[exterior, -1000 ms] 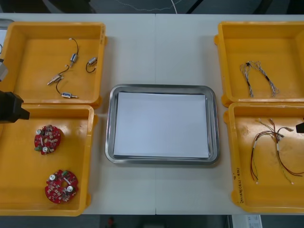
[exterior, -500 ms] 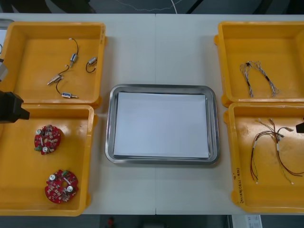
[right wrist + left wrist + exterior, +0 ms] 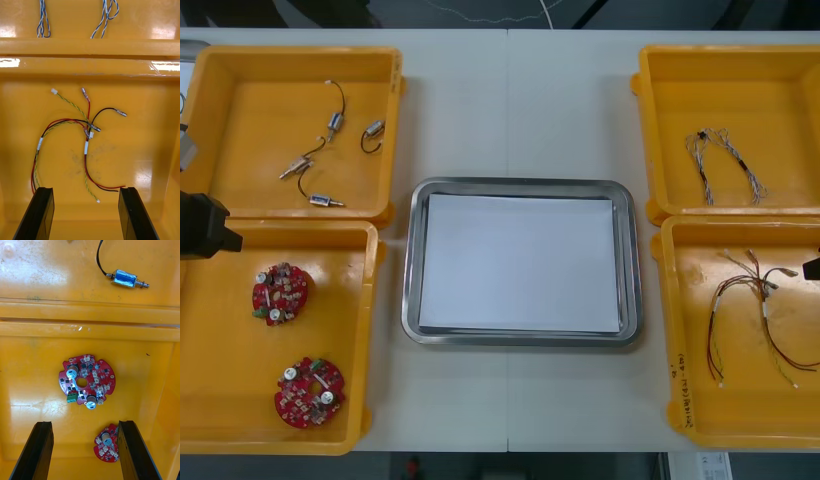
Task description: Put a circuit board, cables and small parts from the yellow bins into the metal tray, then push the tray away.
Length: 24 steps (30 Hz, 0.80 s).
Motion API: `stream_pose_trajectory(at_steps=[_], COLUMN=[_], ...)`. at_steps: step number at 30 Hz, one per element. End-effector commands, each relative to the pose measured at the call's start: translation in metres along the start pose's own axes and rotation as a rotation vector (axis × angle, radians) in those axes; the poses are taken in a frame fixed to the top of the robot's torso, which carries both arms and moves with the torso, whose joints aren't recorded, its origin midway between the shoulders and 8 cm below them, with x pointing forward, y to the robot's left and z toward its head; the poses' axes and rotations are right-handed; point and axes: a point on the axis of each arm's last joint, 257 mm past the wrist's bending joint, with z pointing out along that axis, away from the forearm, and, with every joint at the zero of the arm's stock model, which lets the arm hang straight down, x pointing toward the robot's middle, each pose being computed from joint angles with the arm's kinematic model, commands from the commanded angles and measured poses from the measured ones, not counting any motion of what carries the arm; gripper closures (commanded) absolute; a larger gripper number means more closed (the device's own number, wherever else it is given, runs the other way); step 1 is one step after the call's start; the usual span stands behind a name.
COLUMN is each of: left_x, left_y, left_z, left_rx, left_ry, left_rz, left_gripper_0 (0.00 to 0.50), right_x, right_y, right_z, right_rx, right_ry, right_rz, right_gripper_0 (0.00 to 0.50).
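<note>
Yellow bins (image 3: 300, 52) sit at both sides of the surface (image 3: 510, 100). The metal tray (image 3: 412, 260) between them has nothing in it yet, just white inside.

The left gripper (image 3: 84, 423) hangs over one of these bins with its fingers spread wide. One round red circuit board (image 3: 87, 380) lies just ahead of the fingers, in line with the gap between them. A second board (image 3: 107, 442) lies nearer, tucked right beside one finger.

The right gripper (image 3: 86, 188) hangs over a bin on its own side, fingers spread wide too. The red and yellow cables (image 3: 88, 138) lie in a loose bunch just ahead of it, and their ends reach close to the fingers.

What could go wrong? If the left gripper goes straight down, a finger could bump the second board and knock it away. A board is flat and thin, so the fingers might slip off its edge. The cables are tangled, so the right gripper might catch just one strand. It could also drag the whole bunch, which might snag on the bin wall.
</note>
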Motion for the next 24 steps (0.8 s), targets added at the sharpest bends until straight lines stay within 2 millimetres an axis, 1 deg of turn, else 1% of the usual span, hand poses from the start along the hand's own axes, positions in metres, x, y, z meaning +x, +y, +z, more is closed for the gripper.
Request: stream_pose_trajectory(at_steps=[1, 24], left_x=[-0.0081, -0.0081], left_y=[0.0145, 0.0145], left_z=[-0.0155, -0.0155], left_rx=[-0.046, -0.046], left_ry=[-0.039, -0.039], left_rz=[0.074, 0.074], left_gripper_0=[0.0, 0.0], right_x=[0.0007, 0.0007], right_y=[-0.0167, -0.0167], right_z=[-0.0092, -0.0092], right_rx=[0.036, 0.036], right_ry=[-0.007, -0.007], right_rz=[0.021, 0.021], right_gripper_0=[0.0, 0.0])
